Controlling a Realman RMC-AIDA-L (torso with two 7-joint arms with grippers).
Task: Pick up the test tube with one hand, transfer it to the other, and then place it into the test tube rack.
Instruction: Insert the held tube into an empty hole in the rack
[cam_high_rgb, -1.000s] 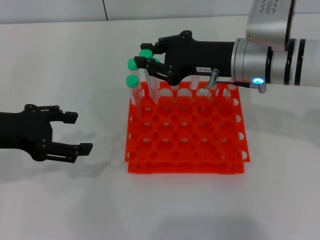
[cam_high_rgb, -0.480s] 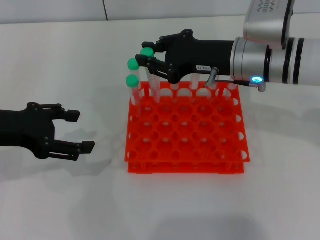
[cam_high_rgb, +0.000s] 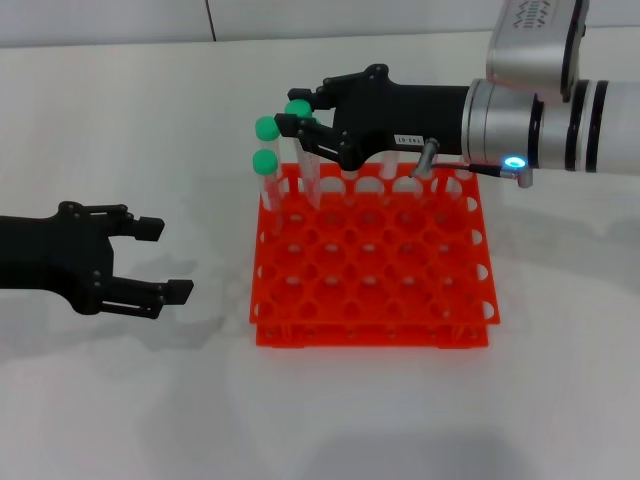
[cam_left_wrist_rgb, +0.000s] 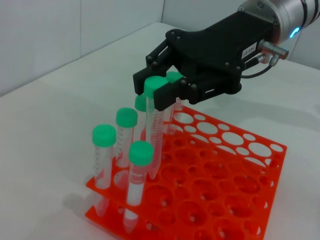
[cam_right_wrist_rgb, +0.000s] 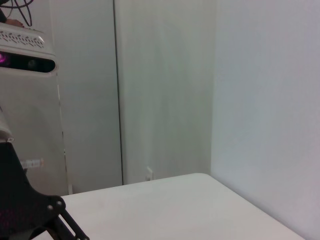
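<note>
Grasping the test tube upright over the rack so it slides in, the right end effector sits upper centre; left end effector released.

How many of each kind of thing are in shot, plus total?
Green-capped tubes: 8, counting the test tube held in the right pincer; several are partly hidden
test tube rack: 1
Pincers: 2; the left pincer is open, off to the rack's left
Total: 11

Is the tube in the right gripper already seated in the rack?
Not yet: the test tube is held upright, its tip above the rack, cap clamped by the right gripper.
</note>
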